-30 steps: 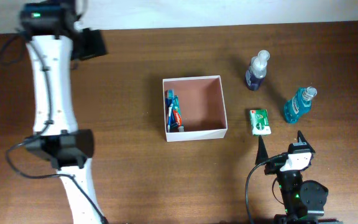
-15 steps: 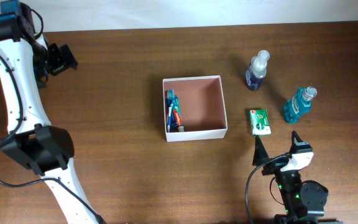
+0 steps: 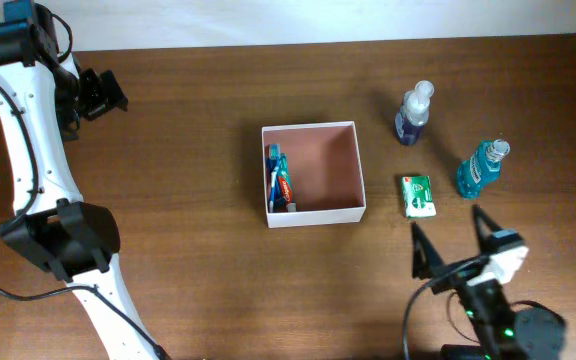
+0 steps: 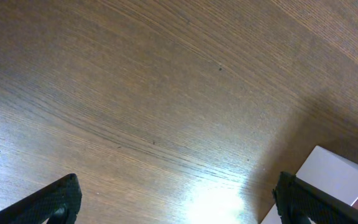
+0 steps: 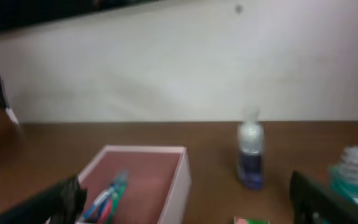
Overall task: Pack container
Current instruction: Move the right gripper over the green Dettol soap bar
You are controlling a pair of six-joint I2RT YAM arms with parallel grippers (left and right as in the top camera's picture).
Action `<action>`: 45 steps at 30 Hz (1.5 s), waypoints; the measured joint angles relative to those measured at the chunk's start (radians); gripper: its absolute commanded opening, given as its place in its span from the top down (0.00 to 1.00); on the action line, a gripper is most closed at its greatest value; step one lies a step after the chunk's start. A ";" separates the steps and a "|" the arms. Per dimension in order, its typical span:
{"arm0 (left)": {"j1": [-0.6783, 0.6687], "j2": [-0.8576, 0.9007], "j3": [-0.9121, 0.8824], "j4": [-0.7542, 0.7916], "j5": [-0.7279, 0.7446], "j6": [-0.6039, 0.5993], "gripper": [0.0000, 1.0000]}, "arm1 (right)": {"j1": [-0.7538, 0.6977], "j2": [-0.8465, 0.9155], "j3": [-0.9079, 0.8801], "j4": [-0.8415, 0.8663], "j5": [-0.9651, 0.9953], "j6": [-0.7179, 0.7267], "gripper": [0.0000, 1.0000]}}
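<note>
– Rose, spread wider since a moment ago: right fingers (image 3: 419,258), holding nothing.
– Left fingers (image 4: 51,200)?
– Spread too, empty, off at the far corner of the table (image 3: 198,250).
– Next?
– Green packet (image 3: 419,196) just ahead of right fingers, lengthwise toward them; container (image 3: 318,213) mid-table, left of it.

Jaws wide apart and empty on both: left hand (image 3: 106,92) far left, right hand (image 3: 452,243) near right.
</note>
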 measured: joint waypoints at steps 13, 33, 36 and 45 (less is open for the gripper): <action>0.000 0.000 -0.002 0.002 0.004 0.002 0.01 | 0.000 0.856 0.764 -0.824 0.215 -0.171 0.02; 0.000 0.000 -0.002 0.002 0.003 0.003 0.01 | 0.000 1.577 0.956 -0.816 0.272 -0.212 0.02; 0.000 0.000 -0.002 0.002 0.003 0.003 0.01 | 0.002 1.607 0.956 -0.787 0.271 -0.212 0.01; 0.000 0.000 -0.002 0.002 0.003 0.003 0.01 | 0.055 1.675 0.956 -0.723 0.277 -0.212 0.02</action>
